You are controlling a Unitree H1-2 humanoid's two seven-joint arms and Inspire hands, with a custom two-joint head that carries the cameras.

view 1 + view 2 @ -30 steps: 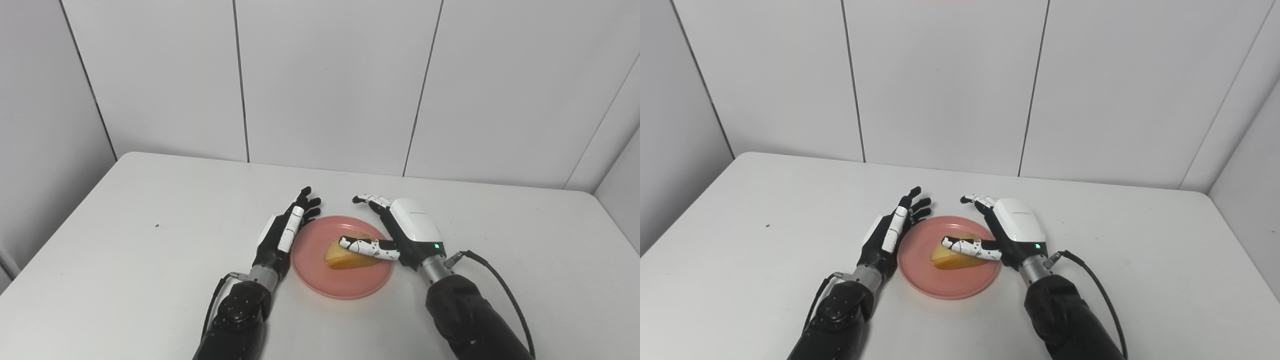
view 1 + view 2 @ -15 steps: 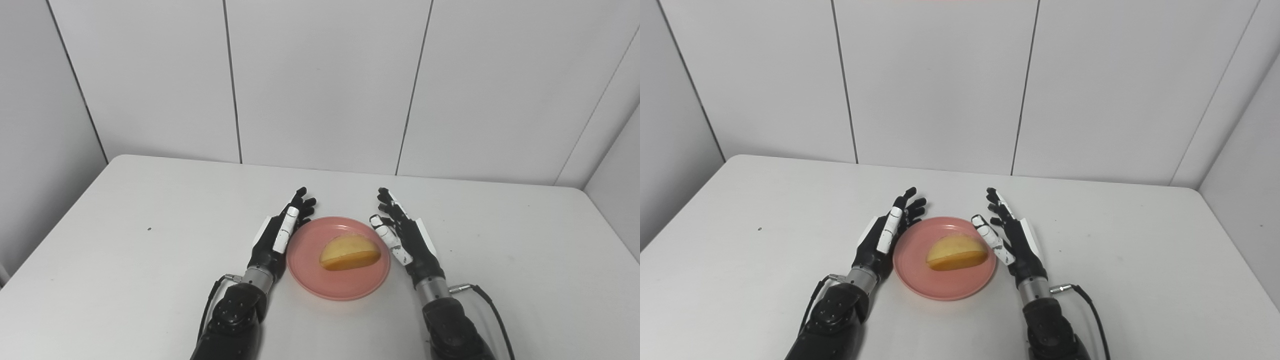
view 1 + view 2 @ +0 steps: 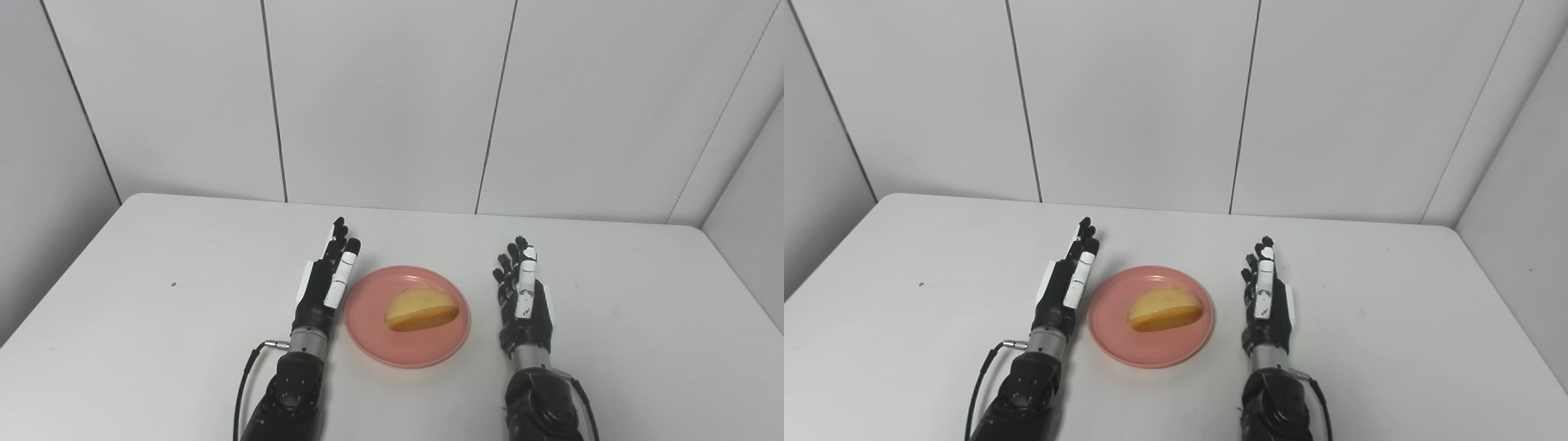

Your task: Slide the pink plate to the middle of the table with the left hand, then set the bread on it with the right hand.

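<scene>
We see the soft, light golden half-round bread (image 3: 421,309) resting on the round pink plastic plate (image 3: 367,318) at lower centre, our left hand (image 3: 324,283) and right hand (image 3: 523,300) spread empty, best gripped gently across its crust.

Nothing here that I can read.

My left hand (image 3: 323,286) and my right hand (image 3: 523,299) show only plain black and white panels with no lettering that I can make out. The pink plate (image 3: 373,334) and the bread (image 3: 421,309) on it carry no label, and the white table (image 3: 153,318) and the grey wall panels (image 3: 386,98) at the far side are bare of any word, number or sign.
</scene>
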